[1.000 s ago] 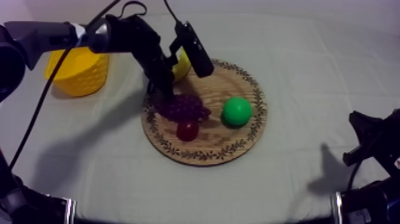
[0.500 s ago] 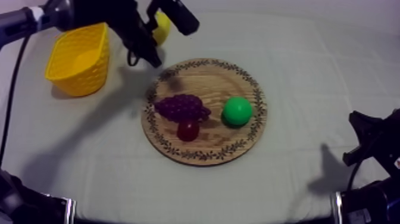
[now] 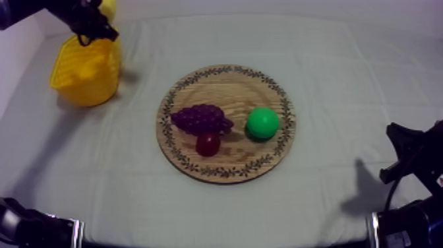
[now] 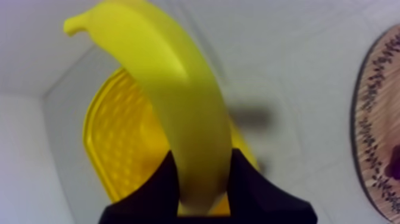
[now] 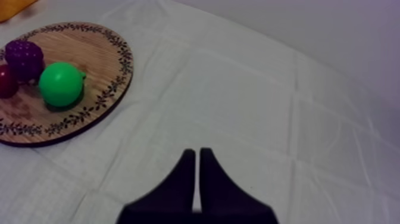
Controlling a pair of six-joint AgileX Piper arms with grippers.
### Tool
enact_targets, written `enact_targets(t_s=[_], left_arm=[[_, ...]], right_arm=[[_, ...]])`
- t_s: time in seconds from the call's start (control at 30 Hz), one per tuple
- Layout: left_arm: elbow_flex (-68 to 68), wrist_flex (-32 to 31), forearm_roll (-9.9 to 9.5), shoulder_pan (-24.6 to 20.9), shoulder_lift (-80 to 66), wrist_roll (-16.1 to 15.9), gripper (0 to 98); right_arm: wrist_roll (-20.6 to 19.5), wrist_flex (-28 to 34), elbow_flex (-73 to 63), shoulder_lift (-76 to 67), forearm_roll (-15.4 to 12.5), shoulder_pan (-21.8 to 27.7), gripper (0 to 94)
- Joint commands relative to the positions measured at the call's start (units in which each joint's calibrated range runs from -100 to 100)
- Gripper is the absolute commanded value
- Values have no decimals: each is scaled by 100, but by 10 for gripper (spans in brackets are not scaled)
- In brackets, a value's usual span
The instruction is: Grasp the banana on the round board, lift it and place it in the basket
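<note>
My left gripper point(image 4: 202, 176) was clamped round the lower end of the banana point(image 4: 172, 89), one black finger at each side of it. The banana rose out of that grip above the yellow basket point(image 4: 116, 149), over it and not in it. The left wrist view showed this hold plainly, with the patterned rim of the wooden board point(image 4: 381, 119) off beside it. From the top view the same gripper hung at the far left of the table over the basket's far rim, with a bit of yellow at it. How the fingers sat could not be made out from there.

My right gripper point(image 5: 198, 156) had its two fingers pressed together in a narrow wedge with nothing between them. It was over bare cloth, well apart from the board. The top view placed that arm low at the table's right edge.

There was one banana, one basket and one board. Three fruits lay on the board. They were one bunch of grapes point(image 3: 201, 119), one small red fruit point(image 3: 207, 144) touching the grapes, and one round green fruit point(image 3: 263, 123) near them. I could not tell the green fruit's kind.

The table point(image 3: 329, 66) was covered by a grey-white cloth with faint fold lines. A plain pale surface lay beyond its far edge.
</note>
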Motion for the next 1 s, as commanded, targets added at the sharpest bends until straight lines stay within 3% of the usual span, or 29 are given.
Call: enact_targets(t_s=[0.0, 0.23, 0.53, 0.77, 0.97], left_arm=[[181, -107, -12, -227, -15, 33, 94], [896, -704, -31, -636, 213, 190, 100], [915, -997, 20, -782, 757, 317, 103], [664, -1338, 247, -905, 1212, 263, 109], [495, -1488, 461, -963, 1425, 21, 228]], right_arm=[[1, 15, -3, -4, -2, 1, 5], [1, 15, -3, -4, -2, 1, 5], [1, 15, -3, -4, -2, 1, 5], [1, 15, -3, -4, -2, 1, 5], [1, 15, -3, -4, -2, 1, 5]])
